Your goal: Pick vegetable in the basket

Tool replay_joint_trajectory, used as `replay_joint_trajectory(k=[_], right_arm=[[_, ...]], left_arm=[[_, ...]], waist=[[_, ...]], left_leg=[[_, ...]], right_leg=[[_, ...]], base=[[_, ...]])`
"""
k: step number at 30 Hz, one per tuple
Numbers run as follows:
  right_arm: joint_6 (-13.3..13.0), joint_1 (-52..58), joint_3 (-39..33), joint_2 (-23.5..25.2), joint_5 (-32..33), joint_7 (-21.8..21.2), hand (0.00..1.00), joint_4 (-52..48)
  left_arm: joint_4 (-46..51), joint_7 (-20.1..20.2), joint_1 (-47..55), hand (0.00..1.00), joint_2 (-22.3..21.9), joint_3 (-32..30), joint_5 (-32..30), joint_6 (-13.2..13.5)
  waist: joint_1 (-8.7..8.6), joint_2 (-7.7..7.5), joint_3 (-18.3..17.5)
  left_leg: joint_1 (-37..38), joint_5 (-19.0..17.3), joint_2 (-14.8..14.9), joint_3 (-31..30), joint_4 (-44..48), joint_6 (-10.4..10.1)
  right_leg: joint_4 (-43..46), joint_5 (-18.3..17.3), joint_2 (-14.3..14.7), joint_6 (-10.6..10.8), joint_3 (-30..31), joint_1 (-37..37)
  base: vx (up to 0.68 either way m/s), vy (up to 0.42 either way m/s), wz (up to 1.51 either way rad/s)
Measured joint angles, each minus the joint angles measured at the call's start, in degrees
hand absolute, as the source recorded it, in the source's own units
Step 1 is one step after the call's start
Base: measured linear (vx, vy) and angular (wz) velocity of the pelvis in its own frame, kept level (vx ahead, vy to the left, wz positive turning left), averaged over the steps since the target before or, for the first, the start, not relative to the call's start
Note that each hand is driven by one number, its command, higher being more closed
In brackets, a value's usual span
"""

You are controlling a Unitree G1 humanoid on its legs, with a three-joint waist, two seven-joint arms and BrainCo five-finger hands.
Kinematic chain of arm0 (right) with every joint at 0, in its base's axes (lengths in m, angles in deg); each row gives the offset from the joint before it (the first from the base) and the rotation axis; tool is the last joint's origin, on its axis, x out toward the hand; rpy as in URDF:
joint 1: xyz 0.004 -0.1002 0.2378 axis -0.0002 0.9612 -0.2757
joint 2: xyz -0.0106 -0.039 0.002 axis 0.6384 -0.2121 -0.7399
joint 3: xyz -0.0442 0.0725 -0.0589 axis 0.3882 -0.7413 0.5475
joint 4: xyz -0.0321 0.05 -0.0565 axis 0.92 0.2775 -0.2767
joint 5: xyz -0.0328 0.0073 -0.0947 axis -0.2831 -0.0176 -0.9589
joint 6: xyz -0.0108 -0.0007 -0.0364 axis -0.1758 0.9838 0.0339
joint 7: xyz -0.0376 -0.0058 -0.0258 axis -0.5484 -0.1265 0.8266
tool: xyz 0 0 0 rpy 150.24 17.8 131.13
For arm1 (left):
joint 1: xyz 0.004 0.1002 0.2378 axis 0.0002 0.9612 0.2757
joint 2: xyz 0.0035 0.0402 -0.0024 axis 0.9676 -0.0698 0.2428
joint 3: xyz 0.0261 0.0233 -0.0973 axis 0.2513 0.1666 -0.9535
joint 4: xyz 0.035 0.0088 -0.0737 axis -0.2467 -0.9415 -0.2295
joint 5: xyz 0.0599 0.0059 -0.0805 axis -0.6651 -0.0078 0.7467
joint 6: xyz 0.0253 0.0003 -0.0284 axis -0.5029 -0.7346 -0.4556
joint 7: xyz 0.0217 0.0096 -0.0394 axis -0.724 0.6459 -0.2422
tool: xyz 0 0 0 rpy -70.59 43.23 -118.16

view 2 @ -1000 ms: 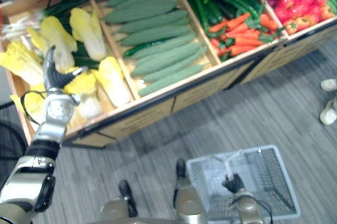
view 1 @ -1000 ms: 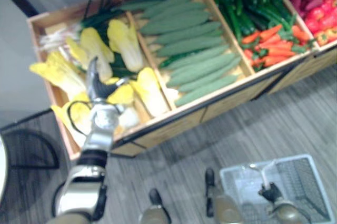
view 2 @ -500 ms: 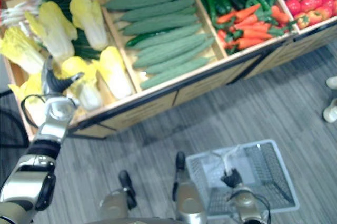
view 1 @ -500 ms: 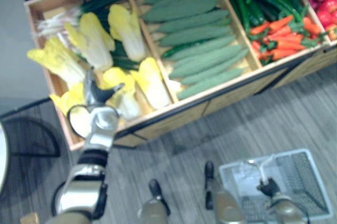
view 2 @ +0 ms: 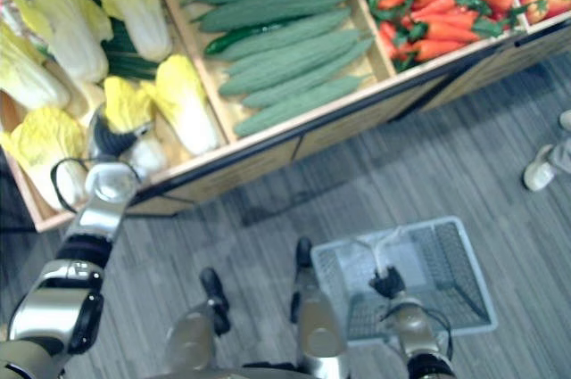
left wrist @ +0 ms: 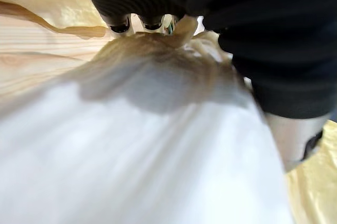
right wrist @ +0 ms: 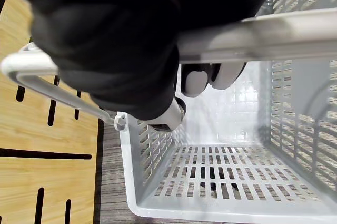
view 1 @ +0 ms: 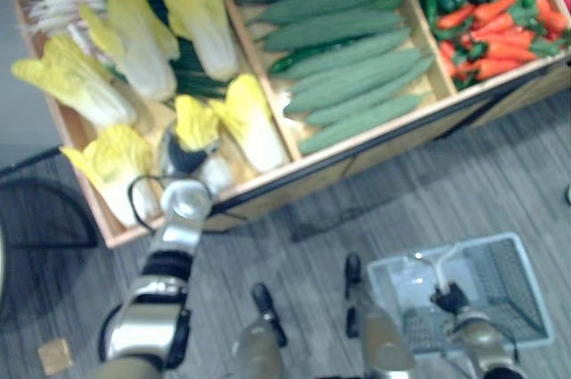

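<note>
I'm looking down on a long wooden produce stand split into compartments, standing on grey plank floor. The middle compartment is stacked with pale green cucumbers. To its right lies a pile of orange-red carrots. The left compartment holds yellow-leaved napa cabbages. Down by my right side, the white mesh basket hangs over the floor, well apart from the stand. My right hand has its fingers clenched round the basket's handle. My left hand is in the front row of the left compartment, lying on one napa cabbage that sits between two others. In the left wrist view, its white stalk is pressed close under the palm. The fingers curl over the leafy end, grasping it where it lies on the wood.
</note>
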Motion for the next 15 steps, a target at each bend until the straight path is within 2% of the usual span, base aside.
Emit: replay_joint_trajectory(k=[5, 11, 15], right_arm=[[-0.24, -0.91, 0.02, -0.16, 0.47, -0.29, 1.0, 0.0], [-1.93, -0.57, -1.27, -1.63, 0.44, -1.1, 1.0, -0.07], [-3.08, 1.88, -3.78, -1.73, 0.36, -1.12, 1.0, -1.16]], left_arm=[[-1.7, -3.21, -1.79, 1.0, 0.14, 0.96, -2.63, -0.07], [-0.79, -6.46, -2.77, 1.0, 0.46, 1.41, -7.16, 0.18], [8.79, -6.9, 0.09, 1.0, 3.69, 1.35, -9.96, 1.54]], waist=[[-0.07, -0.13, 0.08], [-0.11, 0.12, 0.21], [-0.06, 0.54, 0.01]], left_leg=[[0.01, -0.02, -0.27, 0.04, -0.09, 0.04], [1.93, 0.28, -1.03, 0.0, -0.36, 0.41], [6.34, 0.32, -1.27, -0.02, -1.55, 0.44]], right_leg=[[-0.03, 0.02, -0.06, 0.04, 0.08, -0.03], [-0.31, 0.06, -0.95, 0.09, -0.61, 2.23], [-1.09, 0.02, -0.97, 0.07, -1.84, 6.78]], base=[[0.0, 0.0, 0.0], [0.01, 0.011, 0.03], [0.0, 0.012, 0.07]])
